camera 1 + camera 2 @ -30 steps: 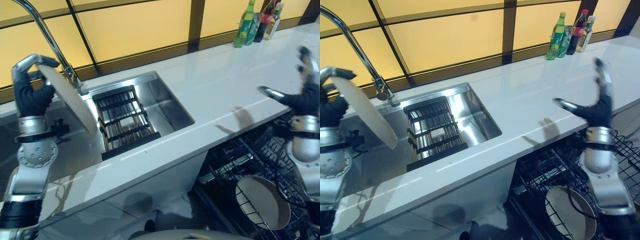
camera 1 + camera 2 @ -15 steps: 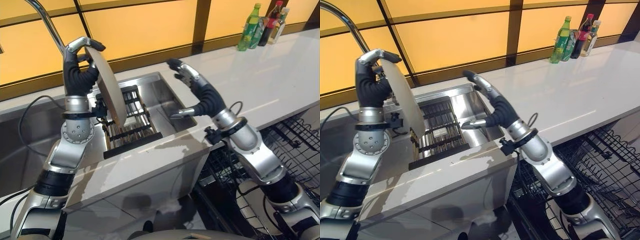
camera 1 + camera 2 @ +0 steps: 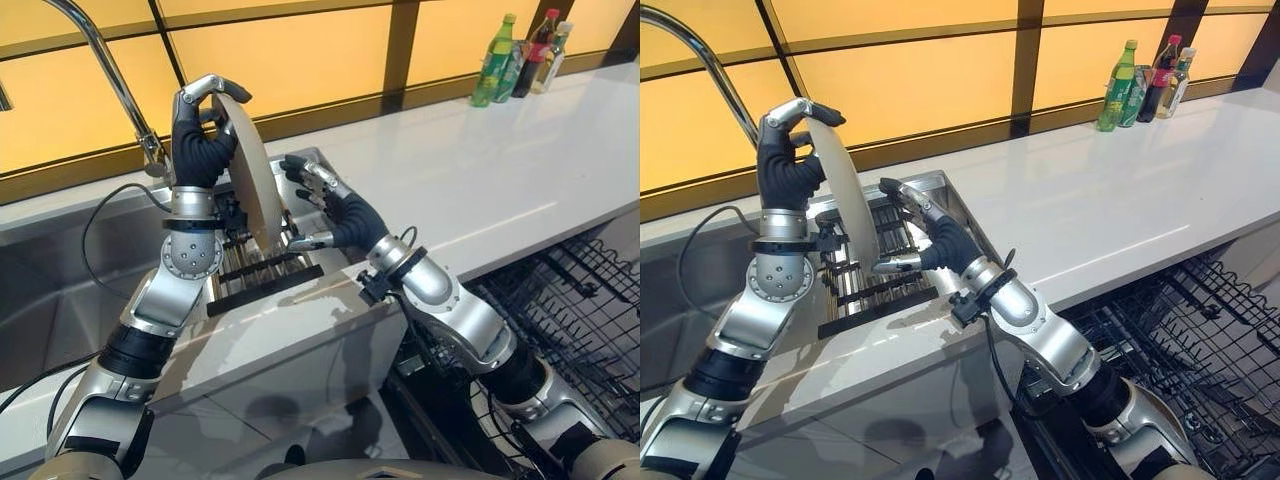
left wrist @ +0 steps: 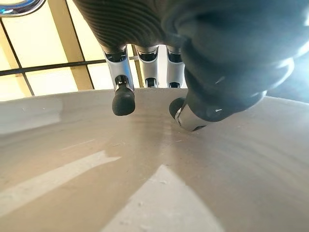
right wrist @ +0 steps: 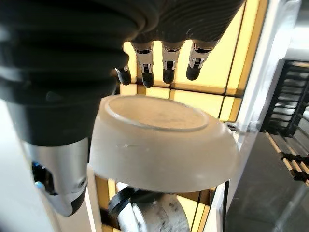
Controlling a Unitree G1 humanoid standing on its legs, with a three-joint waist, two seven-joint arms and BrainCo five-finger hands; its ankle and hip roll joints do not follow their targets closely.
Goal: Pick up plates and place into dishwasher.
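Right hand (image 3: 340,215) swung in from counter side, now right beside plate (image 3: 253,180), fingers spread, not gripping. Left hand (image 3: 200,140) pinched plate's top rim, held upright over sink rack (image 3: 262,270).

Over the sink (image 3: 330,200) there is little room: the left hand (image 3: 200,150) holds the plate (image 3: 255,185) on edge above the black rack (image 3: 255,275), and the right hand (image 3: 330,205) reaches in just right of it, fingers spread. The tap (image 3: 105,70) arches at the far left. The tabletop (image 3: 480,170) to the right lies bare as far as the bottles (image 3: 520,55) in the far corner. The dishwasher rack (image 3: 570,310) stands open near right.
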